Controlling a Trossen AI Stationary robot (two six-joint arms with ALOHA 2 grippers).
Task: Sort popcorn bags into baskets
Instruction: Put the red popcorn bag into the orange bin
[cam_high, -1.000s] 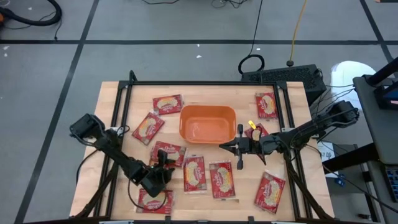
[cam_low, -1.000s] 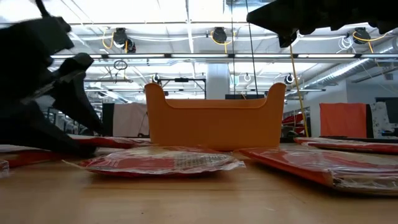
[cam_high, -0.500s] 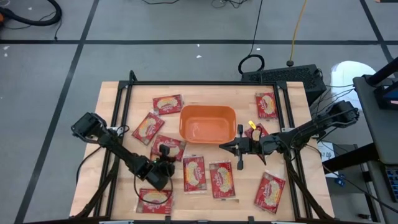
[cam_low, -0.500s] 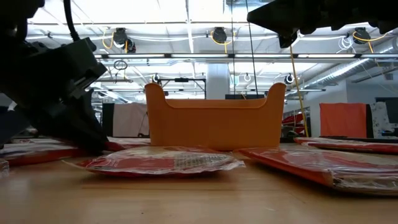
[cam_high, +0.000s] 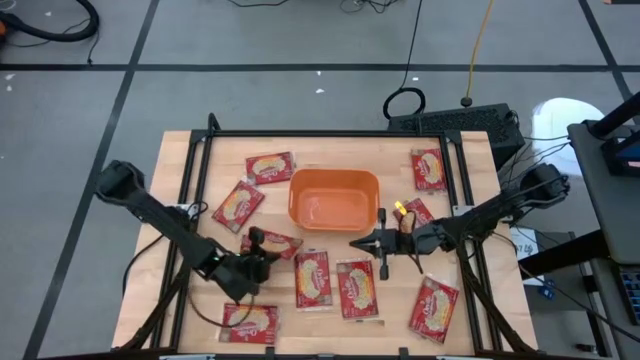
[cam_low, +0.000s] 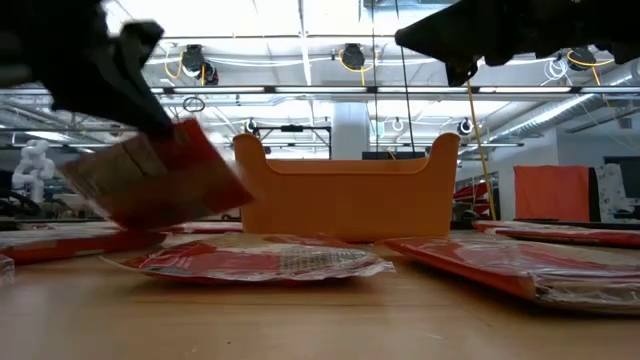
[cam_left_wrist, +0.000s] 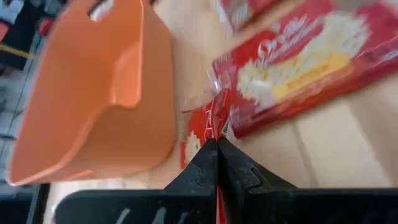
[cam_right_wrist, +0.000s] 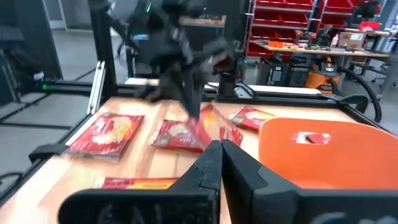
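Observation:
My left gripper (cam_high: 262, 252) is shut on a red popcorn bag (cam_low: 150, 182), near the table's front left, on the near-left side of the orange basket (cam_high: 334, 198). The bag also shows in the high view (cam_high: 278, 243) and the left wrist view (cam_left_wrist: 200, 134). My right gripper (cam_high: 358, 243) hangs shut and empty in the air just before the basket's near right corner. Several more popcorn bags lie flat on the table around the basket, among them two (cam_high: 312, 278) (cam_high: 357, 288) toward the near edge. My left gripper pinches the bag's near edge (cam_left_wrist: 216, 124) between its two fingertips. The fingers slant downward from the table's near left. The bag (cam_right_wrist: 211, 127) is lifted clear of the table and hangs tilted below and ahead of the fingers.
Other bags lie at the far left (cam_high: 270, 167), left (cam_high: 238, 205), far right (cam_high: 428, 169), near right (cam_high: 432, 308) and near left (cam_high: 248, 322). A black frame (cam_high: 300, 134) runs along the table's edges. The basket has nothing in it.
My left gripper has shut on the bag that lay near the basket's near left corner, then risen with it. The bag, flat on the table before, now hangs tilted and clear of the table.

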